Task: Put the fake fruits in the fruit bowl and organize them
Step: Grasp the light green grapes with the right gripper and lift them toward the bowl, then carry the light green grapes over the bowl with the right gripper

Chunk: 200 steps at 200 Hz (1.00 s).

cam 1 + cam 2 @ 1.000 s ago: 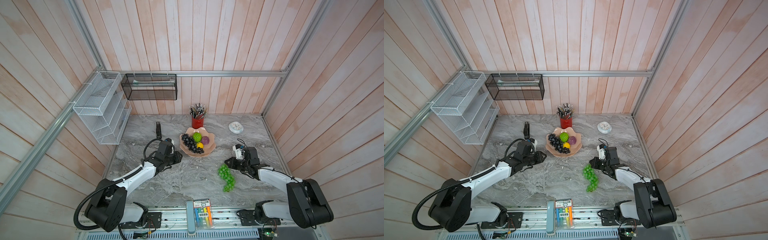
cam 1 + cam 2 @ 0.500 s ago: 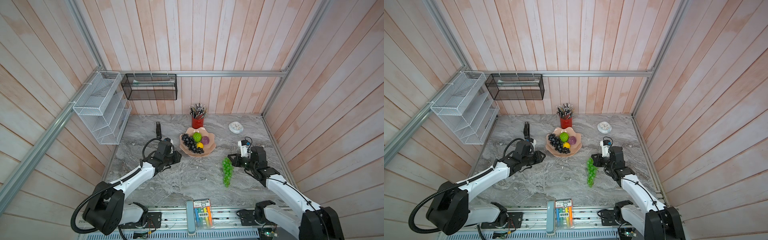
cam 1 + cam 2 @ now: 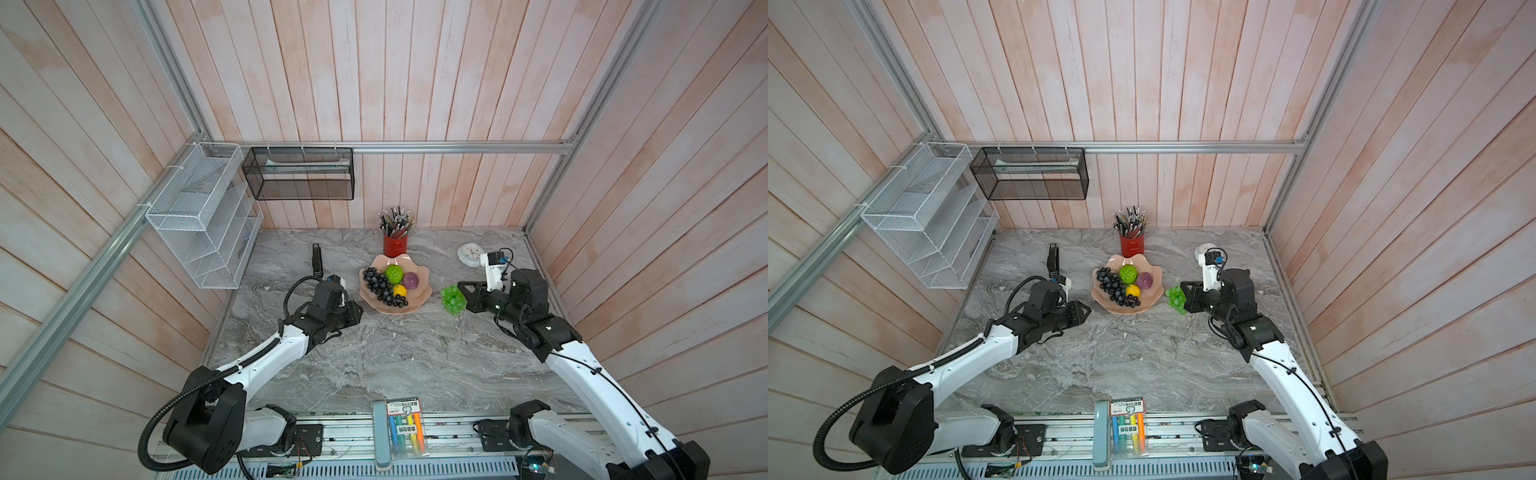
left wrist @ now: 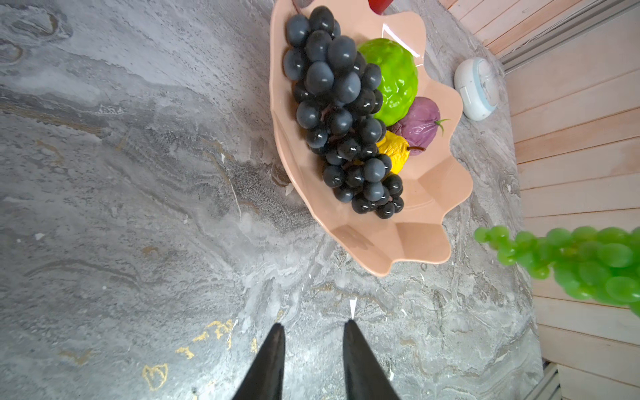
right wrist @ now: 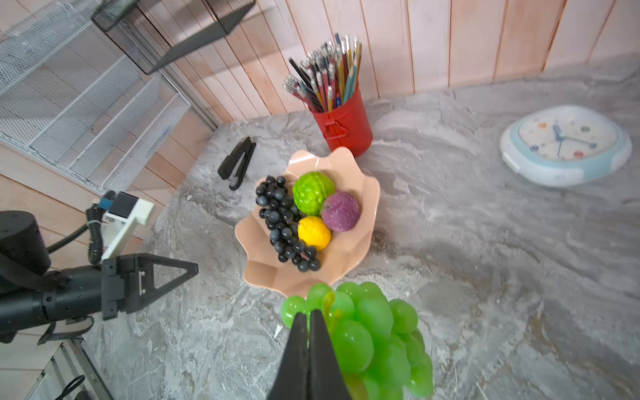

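Spreading under everything, the grey marbled surface (image 3: 395, 357) carries the fruit bowl (image 3: 419, 297) near its middle, below a red pencil cup (image 3: 395, 246) at the bowl's 12 o'clock.

The left pincer (image 4: 314, 329) sits at the bowl's 8 o'clock with its jaws apart and nothing between them. The right pincer (image 5: 308, 317) reaches in from 3 o'clock, its jaws pressed together on the stem end of the green grape bunch (image 3: 452, 298). That bunch hangs clear of the surface just beside the bowl's 3 o'clock rim. Its long axis runs downward, so both top views show it as a short clump.

Inside the bowl, the dark grape bunch (image 3: 380, 284) lies along the left side. Its long axis runs from a wide end at 11 o'clock to a narrow tip at 5 o'clock. The bumpy lime-green fruit (image 3: 394, 273) sits at 12 o'clock and the purple fruit (image 3: 410, 279) at 2 o'clock. The yellow fruit (image 3: 400, 290) lies near the middle, touching the dark bunch.

A marker pack (image 3: 405, 428) at 6 o'clock bears a printed label too small to read. Gold marks on the surface in the left wrist view are illegible.
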Tool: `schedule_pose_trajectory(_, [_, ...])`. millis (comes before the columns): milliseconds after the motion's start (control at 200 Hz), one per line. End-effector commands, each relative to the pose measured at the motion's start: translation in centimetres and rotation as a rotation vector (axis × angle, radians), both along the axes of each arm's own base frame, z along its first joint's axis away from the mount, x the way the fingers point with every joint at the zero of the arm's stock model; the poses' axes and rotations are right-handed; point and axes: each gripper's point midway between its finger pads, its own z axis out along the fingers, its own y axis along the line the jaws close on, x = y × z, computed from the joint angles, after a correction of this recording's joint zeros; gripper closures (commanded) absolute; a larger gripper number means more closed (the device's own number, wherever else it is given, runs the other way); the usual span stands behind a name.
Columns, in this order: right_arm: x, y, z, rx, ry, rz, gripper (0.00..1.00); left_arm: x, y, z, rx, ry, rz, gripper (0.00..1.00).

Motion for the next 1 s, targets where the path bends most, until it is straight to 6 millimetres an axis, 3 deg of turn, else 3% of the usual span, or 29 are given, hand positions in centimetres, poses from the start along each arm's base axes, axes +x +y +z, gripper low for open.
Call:
schedule_pose_trajectory(0, [0.7, 1.2, 2.3, -0.021, -0.048, 0.024, 1.00, 0.2, 0.1, 0.7, -0.008, -0.017, 0.015, 0.68])
schedule_pose_trajectory(140, [1.4, 4.2, 4.7, -0.018, -0.086, 0.081, 1.00, 0.1, 0.2, 0.7, -0.012, -0.018, 0.021, 0.68])
schedule_pose_trajectory(245, [1.6, 6.6, 5.2, -0.010, -0.093, 0.128, 1.00, 0.0, 0.3, 0.8, -0.009, -0.023, 0.025, 0.68])
schedule_pose_trajectory(585, [2.5, 13.7, 3.0, 0.035, -0.053, 0.279, 1.00, -0.3, 1.1, 0.7, -0.004, -0.033, 0.053, 0.68])
schedule_pose_trajectory(820, [3.6, 16.4, 1.3, 0.071, -0.016, 0.336, 1.00, -0.2, 1.0, 0.6, -0.014, -0.034, 0.058, 0.68])
schedule_pose_trajectory(995, [3.9, 17.3, 0.8, 0.082, -0.005, 0.348, 1.00, 0.0, 1.2, 1.1, -0.010, -0.043, 0.057, 0.68])
